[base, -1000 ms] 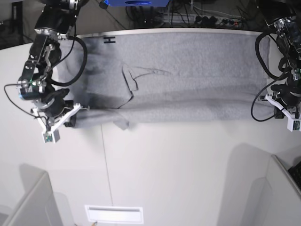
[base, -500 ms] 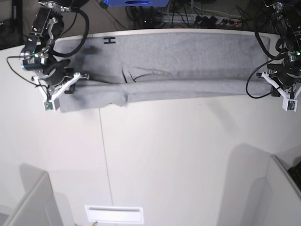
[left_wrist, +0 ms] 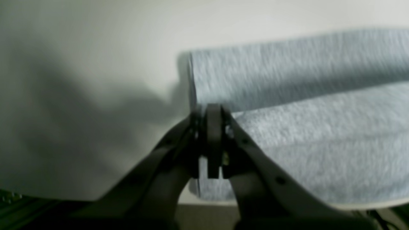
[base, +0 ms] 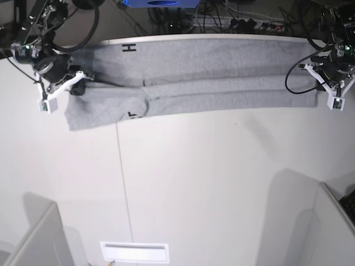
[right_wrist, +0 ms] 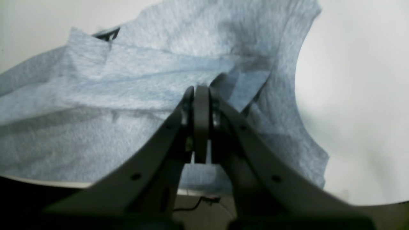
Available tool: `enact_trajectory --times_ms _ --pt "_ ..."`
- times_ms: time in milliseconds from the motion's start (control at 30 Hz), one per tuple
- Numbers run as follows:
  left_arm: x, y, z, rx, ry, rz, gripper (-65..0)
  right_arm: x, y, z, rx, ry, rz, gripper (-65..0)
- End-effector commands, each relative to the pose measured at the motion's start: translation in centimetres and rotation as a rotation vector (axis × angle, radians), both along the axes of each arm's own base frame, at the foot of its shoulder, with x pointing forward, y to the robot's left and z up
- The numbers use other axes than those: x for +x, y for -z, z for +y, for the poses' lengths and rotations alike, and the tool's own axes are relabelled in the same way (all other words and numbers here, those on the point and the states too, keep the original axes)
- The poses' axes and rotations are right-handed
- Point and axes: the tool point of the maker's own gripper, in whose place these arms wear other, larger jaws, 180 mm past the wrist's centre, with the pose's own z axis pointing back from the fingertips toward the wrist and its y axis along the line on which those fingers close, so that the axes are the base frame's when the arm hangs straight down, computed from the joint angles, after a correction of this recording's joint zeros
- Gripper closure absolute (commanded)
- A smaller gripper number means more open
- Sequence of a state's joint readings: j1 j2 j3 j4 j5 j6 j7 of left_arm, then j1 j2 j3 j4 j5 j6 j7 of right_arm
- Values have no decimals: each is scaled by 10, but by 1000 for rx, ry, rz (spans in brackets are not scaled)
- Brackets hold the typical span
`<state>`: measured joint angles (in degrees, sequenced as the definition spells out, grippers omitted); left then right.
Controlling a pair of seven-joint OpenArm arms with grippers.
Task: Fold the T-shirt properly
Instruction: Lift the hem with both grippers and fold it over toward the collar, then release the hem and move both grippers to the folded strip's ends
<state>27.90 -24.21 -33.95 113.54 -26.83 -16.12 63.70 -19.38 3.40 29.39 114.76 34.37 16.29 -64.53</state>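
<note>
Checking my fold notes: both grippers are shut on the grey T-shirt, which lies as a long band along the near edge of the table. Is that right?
One thing is off: the T-shirt lies along the table's far edge, not the near one, as the base view shows. The left gripper and right gripper are indeed shut on it.

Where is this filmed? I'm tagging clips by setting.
Probably a robotics lab: a white table holding a T-shirt, tangled cables behind it, and grey partitions at the near corners.
</note>
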Motion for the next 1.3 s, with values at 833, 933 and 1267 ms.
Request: enact_trajectory --times_ms 833,933,1267 --pt "-33 8 5 32 14 88 0 -36 32 -18 -98 44 125 -36" --pt "-33 9 5 32 13 91 -156 -34 30 -19 -101 49 109 -218" --pt "-17 8 -6 -56 -99 -28 -541 -4 11 -3 -116 -17 -35 -114"
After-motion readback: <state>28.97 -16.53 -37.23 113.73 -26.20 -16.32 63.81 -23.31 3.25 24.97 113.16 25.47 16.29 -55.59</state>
